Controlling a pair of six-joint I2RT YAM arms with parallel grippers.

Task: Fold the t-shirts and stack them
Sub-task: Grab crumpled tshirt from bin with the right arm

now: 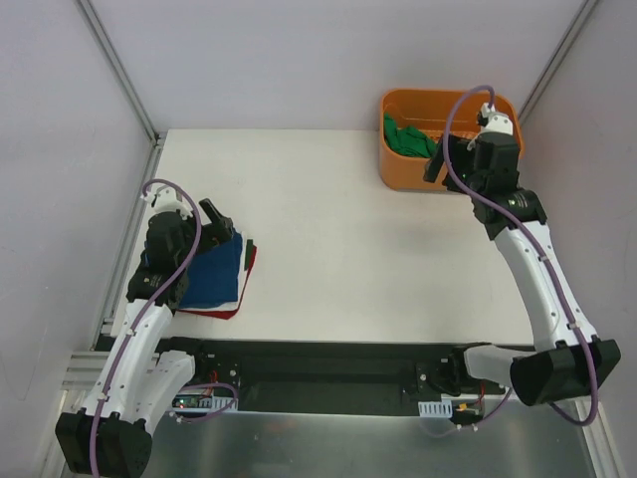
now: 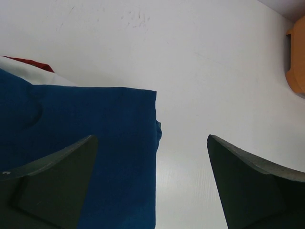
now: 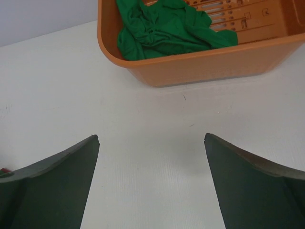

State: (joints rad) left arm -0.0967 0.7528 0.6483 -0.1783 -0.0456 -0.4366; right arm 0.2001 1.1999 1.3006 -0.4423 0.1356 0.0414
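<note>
A folded navy blue t-shirt (image 1: 212, 271) (image 2: 90, 129) tops a small stack at the table's left side. A red t-shirt's edge (image 1: 221, 312) (image 2: 29, 63) shows under it, and a dark edge (image 1: 249, 255) lies along its right side. My left gripper (image 1: 220, 225) (image 2: 151, 138) hovers open over the stack's far right corner, holding nothing. A crumpled bright green t-shirt (image 1: 405, 139) (image 3: 162, 28) lies in the orange basket (image 1: 438, 181) (image 3: 205, 67). My right gripper (image 1: 436, 164) (image 3: 151, 137) hangs open and empty above the table, just in front of the basket.
The basket stands at the table's far right corner, its corner also showing in the left wrist view as an orange basket edge (image 2: 298, 57). Metal frame rails (image 1: 119, 70) run along the left and right walls. White table (image 1: 338, 249) lies between stack and basket.
</note>
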